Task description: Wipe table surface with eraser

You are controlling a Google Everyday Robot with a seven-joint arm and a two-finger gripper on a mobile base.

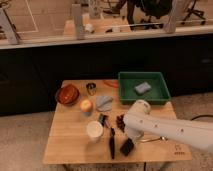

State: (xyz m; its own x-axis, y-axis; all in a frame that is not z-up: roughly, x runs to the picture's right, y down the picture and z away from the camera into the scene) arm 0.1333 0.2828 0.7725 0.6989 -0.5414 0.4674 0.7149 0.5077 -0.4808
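Observation:
The eraser [127, 147], a flat black block, lies tilted on the light wooden table surface [70, 145] near its front edge. My white arm reaches in from the right, and its gripper [131, 138] comes down onto the eraser's upper end, shut on it. The arm's bulky wrist hides the contact itself. A small dark logo mark [178, 148] sits at the table's front right corner.
A slim black tool [112, 142] lies just left of the eraser, beside a white cup [94, 130]. Behind are a fruit [86, 105], a red bowl [67, 94], a metal cup [91, 88], a grey cloth [104, 103] and a green tray [150, 75] holding a grey-blue pad [142, 88].

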